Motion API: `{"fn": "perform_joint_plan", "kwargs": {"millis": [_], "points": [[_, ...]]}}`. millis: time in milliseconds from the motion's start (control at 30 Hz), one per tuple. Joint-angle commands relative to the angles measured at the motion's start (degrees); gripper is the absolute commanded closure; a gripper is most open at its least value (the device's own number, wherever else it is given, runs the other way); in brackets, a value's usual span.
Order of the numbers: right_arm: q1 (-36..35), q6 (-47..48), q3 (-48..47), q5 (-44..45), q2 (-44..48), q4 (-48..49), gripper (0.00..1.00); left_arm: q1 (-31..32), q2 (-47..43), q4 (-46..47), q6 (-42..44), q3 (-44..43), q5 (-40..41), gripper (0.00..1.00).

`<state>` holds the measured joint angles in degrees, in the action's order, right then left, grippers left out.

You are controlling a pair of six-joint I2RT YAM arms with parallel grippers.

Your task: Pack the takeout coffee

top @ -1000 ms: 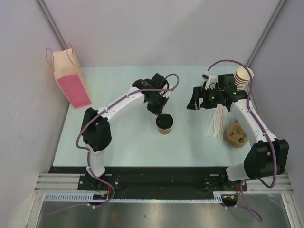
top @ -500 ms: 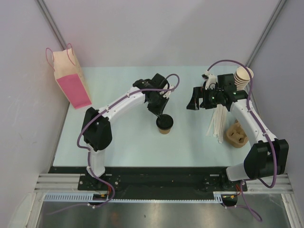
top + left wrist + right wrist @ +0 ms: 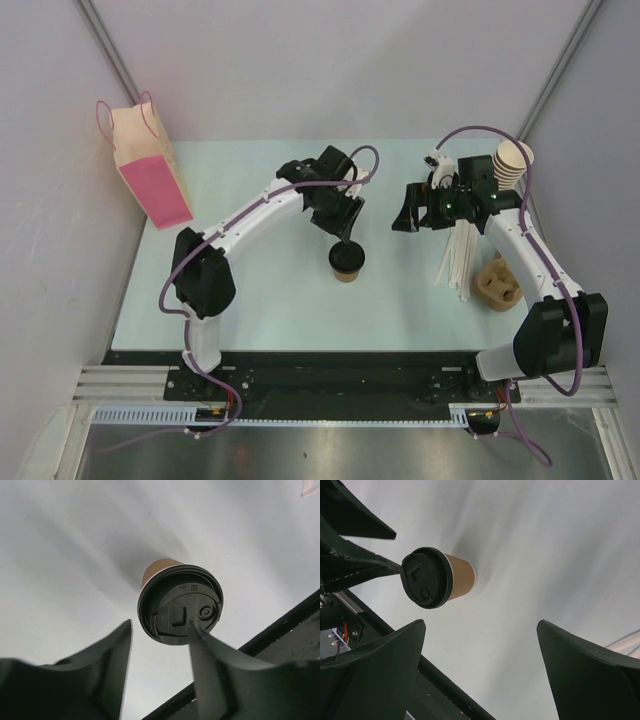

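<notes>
Pale table [image 3: 250,300], upright takeout coffee [image 3: 346,262]

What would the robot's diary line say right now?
coffee cup: upright on table, lid on, not packed | left gripper: open, just above lid | right gripper: open, empty, off to the side

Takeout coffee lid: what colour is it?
The lid is black, on a tan-brown paper cup; the left wrist view shows it best.

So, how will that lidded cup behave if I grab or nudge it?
The takeout coffee has a paper wall, so it probably dents under a hard squeeze. Its base looks narrower than the black lid, so it likely tips if pushed high.
</notes>
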<state>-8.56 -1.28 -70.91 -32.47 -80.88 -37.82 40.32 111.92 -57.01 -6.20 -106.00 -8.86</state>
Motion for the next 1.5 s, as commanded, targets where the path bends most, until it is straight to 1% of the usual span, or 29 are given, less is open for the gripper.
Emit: {"fn": "perform_joint_plan", "kwargs": {"millis": [0, 33, 67, 100, 133, 167, 200, 233, 267, 300, 333, 367, 400, 433, 467, 500, 533, 600, 633, 733, 833, 967, 1033, 1467], "points": [[-0.14, 1.19, -0.19, -2.77, 1.95, 1.79, 0.00, -2.16, -7.41, -0.56, 1.80, -4.83, -1.85, 0.41], [-0.14, 1.19, -0.45, -4.60, 2.04, 1.88, 0.00, -2.87, -8.81, -0.38, 1.98, -4.83, -6.21, 0.33], [-0.06, 1.10, -0.54, -5.84, 2.04, 1.88, 0.00, -4.79, -10.21, 1.36, 2.50, -3.27, -8.69, 0.32], [-0.23, 1.10, -0.54, -7.42, 2.13, 2.05, 0.00, -5.94, -14.06, 2.95, 2.07, -1.51, -10.98, 0.31], [-0.32, 1.10, -0.54, -10.91, 2.04, 2.57, 0.00, -7.08, -16.27, 5.40, 1.37, 1.03, -16.48, 0.22], [-0.58, -0.12, -0.54, -12.34, 1.87, 2.84, 0.00, -9.53, -18.64, 11.95, -0.81, 8.28, -19.15, 0.21], [-0.93, -0.82, -0.54, -13.57, 1.35, 3.28, 0.01, -10.77, -24.24, 16.19, -2.57, 12.70, -22.39, 0.21], [-2.33, -1.61, -0.54, -15.76, 1.17, 4.24, 0.03, -11.91, -26.64, 21.19, -4.85, 17.44, -27.30, 0.21], [-3.30, -1.97, -0.54, -16.74, 0.82, 4.68, 0.04, -14.01, -29.45, 30.99, -9.58, 26.54, -30.22, 0.21], [-4.27, -3.37, -0.54, -17.53, 0.38, 5.12, 0.05, -14.82, -33.22, 35.87, -12.06, 30.54, -32.51, 0.21], [-6.19, -4.25, -0.63, -19.54, -0.67, 6.43, 0.08, -15.44, -34.56, 40.36, -14.26, 33.98, -35.23, 0.24], [-6.99, -5.30, -0.54, -21.04, -1.38, 7.14, 0.11, -15.96, -35.36, 48.15, -18.02, 38.97, -40.74, 0.27], [-7.70, -8.01, -0.54, -22.36, -2.17, 7.85, 0.16, -15.88, -35.71, 50.83, -19.71, 40.41, -41.93, 0.31], [-8.22, -9.34, -0.54, -24.20, -4.09, 9.77, 0.24, -15.71, -35.20, 55.47, -21.73, 41.65, -42.89, 0.42], [-9.27, -10.57, -0.54, -24.66, -4.98, 10.74, 0.30, -15.53, -34.58, 56.48, -24.54, 43.05, -43.25, 0.48], [-9.72, -11.46, -0.54, -25.01, -6.12, 12.32, 0.36, -15.53, -33.62, 56.75, -25.17, 43.24, -43.26, 0.59], [-10.07, -13.03, -0.63, -25.45, -7.00, 12.94, 0.44, -15.53, -31.61, 58.40, -25.88, 43.33, -43.43, 0.64], [-10.95, -14.27, -0.54, -25.89, -9.46, 15.05, 0.51, -15.18, -29.40, 58.86, -27.72, 43.07, -43.61, 0.74], [-11.30, -15.58, -0.54, -25.98, -10.17, 15.84, 0.56, -14.57, -27.82, 60.69, -28.60, 43.24, -43.69, 0.76], [-12.01, -17.43, -0.63, -26.42, -12.45, 18.13, 0.66, -12.55, -26.14, 61.50, -29.31, 43.94, -42.20, 0.80], [-12.01, -17.71, -0.54, -26.68, -14.30, 18.58, 0.72, -11.67, -23.77, 61.67, -29.31, 44.38, -40.89, 0.84], [-12.19, -17.44, -0.54, -26.86, -16.50, 18.31, 0.75, -11.66, -21.31, 62.02, -29.75, 44.91, -40.80, 0.86], [-12.19, -17.27, -0.63, -27.21, -17.64, 18.14, 0.78, -11.58, -20.08, 61.76, -29.75, 44.91, -40.80, 0.87], [-11.04, -13.40, -0.10, -26.94, -23.17, 15.68, 0.81, -11.75, -13.22, 59.83, -28.43, 44.30, -41.59, 0.90]]}}
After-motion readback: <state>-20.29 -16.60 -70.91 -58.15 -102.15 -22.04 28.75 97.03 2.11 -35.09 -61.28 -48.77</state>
